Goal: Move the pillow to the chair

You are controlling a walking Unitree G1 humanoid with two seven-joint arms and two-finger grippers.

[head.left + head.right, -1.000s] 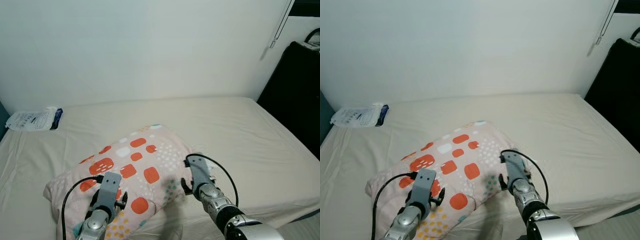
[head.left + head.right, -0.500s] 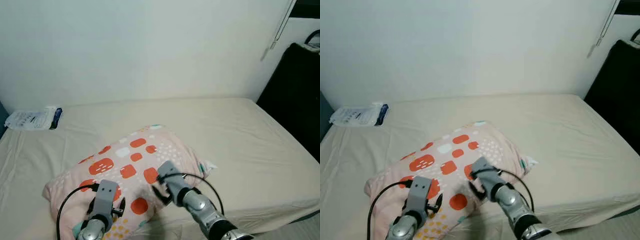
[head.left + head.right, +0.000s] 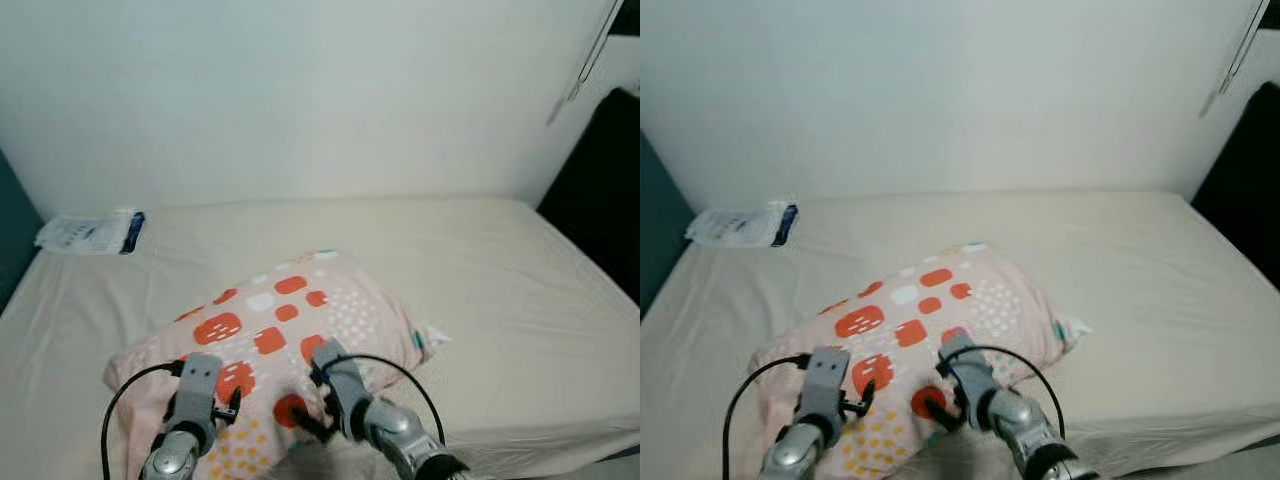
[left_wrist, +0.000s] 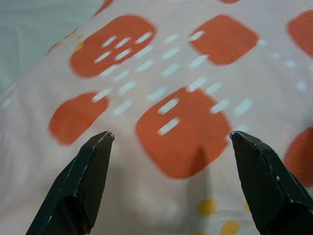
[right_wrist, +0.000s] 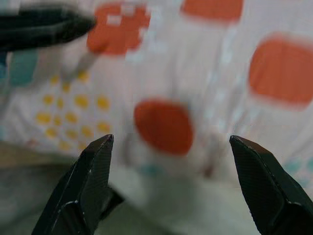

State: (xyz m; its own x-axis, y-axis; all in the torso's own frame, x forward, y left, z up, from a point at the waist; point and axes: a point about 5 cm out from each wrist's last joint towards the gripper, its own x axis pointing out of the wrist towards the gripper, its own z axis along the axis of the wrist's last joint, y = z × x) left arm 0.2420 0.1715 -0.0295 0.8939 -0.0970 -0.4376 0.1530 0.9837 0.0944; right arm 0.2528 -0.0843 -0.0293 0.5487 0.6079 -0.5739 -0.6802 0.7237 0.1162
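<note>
Since a second ago, right hand (image 3: 312,420) swung inward over the pillow (image 3: 290,330), which lies on the bed (image 3: 500,270). Left hand (image 4: 171,147), at its wrist view: fingers apart over the pillow. Right wrist view: fingers apart too. Pinching only loose cover could let it slip.

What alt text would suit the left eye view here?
Both arms reach over a pink pillow with orange patches lying on a beige bed, the left gripper and right gripper at its near edge, jaws open. A white packet lies by the wall.
</note>
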